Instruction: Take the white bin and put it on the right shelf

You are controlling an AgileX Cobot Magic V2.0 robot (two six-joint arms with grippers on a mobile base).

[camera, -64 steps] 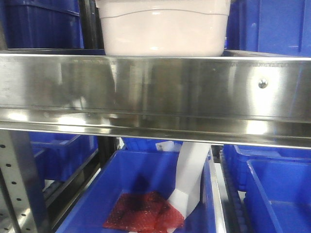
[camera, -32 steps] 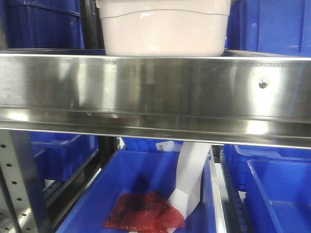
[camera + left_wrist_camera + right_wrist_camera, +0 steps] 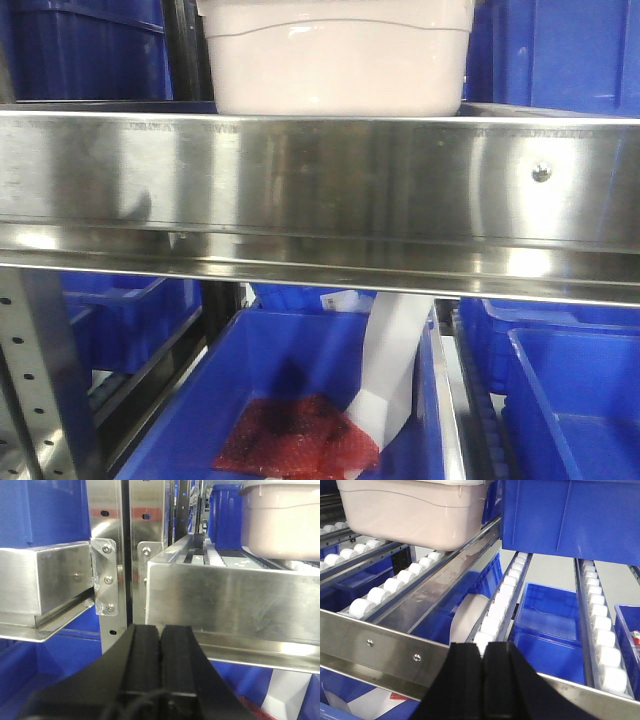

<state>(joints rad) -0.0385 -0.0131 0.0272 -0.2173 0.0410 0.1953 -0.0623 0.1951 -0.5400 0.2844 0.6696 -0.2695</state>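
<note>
The left end effector fills the bottom of its wrist view, its two black pads pressed flat together and holding nothing. It points level at the steel upright where two shelf rails meet. The right end effector is likewise closed and empty, its pads touching, aimed slightly downward over the front rail of the roller shelf.

Beyond both, the white bin sits on the right shelf, a shiny stainless steel rack with a broad reflective front rail. In the right wrist view the bin rests on rows of white rollers, up and to the left of that end effector and well apart from it. In the left wrist view the bin's corner shows at the upper right, also well apart. Blue bins stand beside it and on the level below.

Judging by how things lie, the bin looks already placed, with both arms clear of it, so the task seems at or near its end. To finish well, each arm should draw straight back, keeping its end effector clear of the front rail, so the bin is not nudged on its rollers.

Both arms sit low and in front of the shelf, wrists roughly level; the rest of each arm is out of view.
</note>
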